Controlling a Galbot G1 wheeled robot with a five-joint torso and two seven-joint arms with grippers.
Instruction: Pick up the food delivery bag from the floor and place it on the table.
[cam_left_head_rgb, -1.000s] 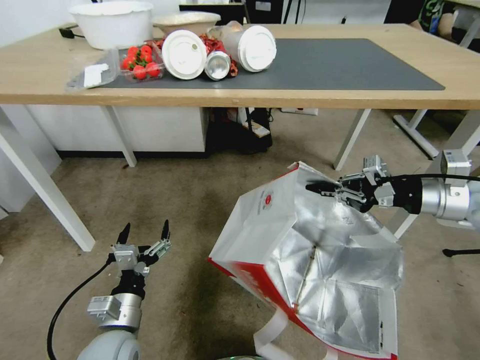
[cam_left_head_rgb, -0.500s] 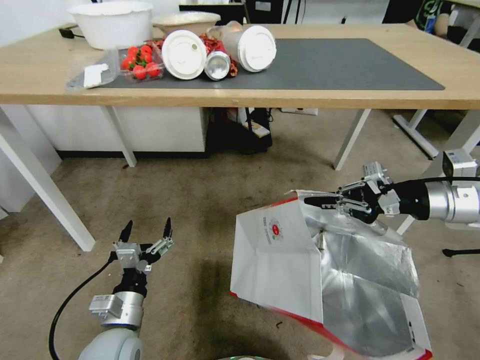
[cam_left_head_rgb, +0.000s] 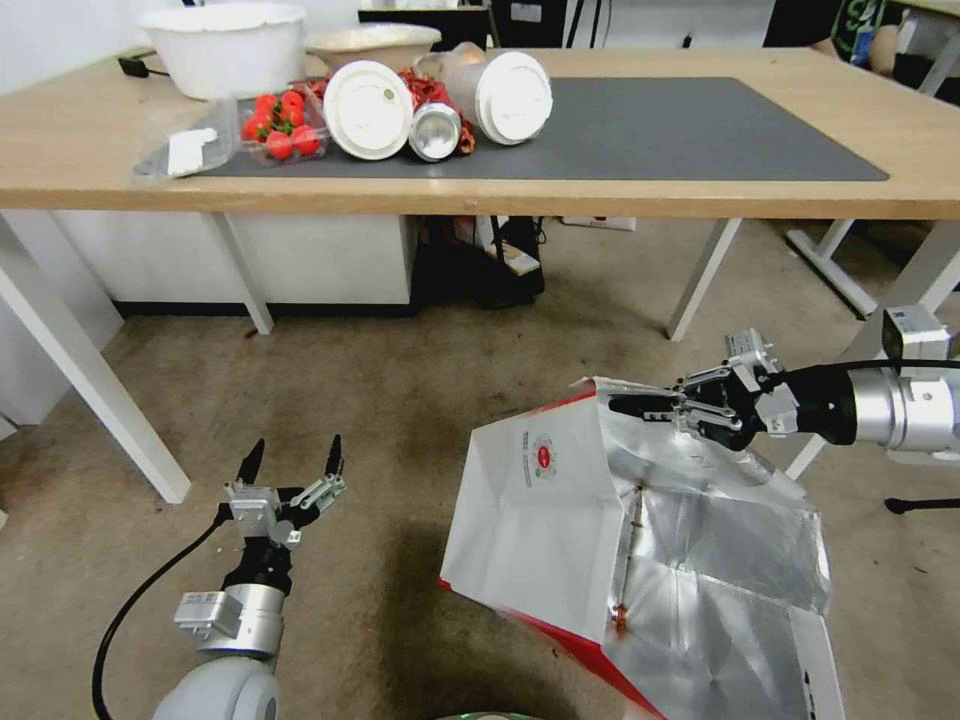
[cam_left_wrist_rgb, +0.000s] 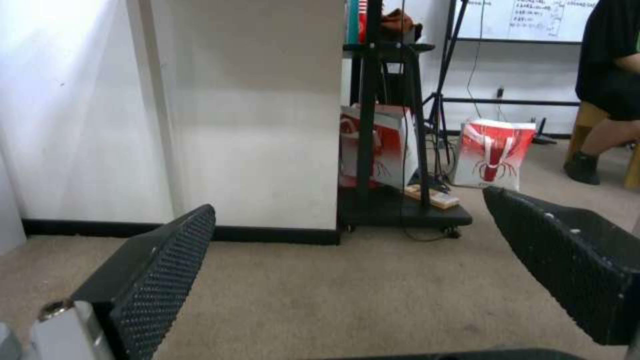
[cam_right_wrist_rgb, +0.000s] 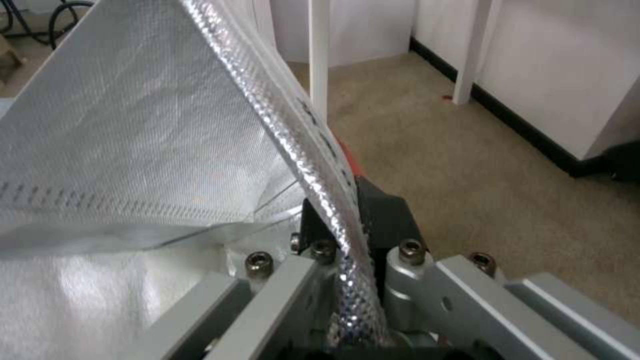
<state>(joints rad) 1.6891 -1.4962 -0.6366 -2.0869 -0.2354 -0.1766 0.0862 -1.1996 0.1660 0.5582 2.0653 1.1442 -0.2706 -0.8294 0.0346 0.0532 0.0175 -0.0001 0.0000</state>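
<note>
Right gripper (cam_left_head_rgb: 650, 407) fingers pinching bag (cam_left_head_rgb: 560, 520) top rim, bag tilted above floor (cam_left_head_rgb: 400, 400), well below tabletop (cam_left_head_rgb: 500, 190); left gripper (cam_left_head_rgb: 290, 465) fingers spread, idle low; thin foil edge could slip or tear under the lift

Food delivery bag (cam_left_head_rgb: 545, 520) white, red-edged, silver lining; floor (cam_left_head_rgb: 380, 400) beige, stained.

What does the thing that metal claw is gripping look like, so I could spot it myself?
Look at the carpet in front of the long wooden table. The bag there is big, white paper, with a small round red logo and a red edge. It gapes open onto crinkled silver foil, and the right gripper pinches its top rim.
</note>
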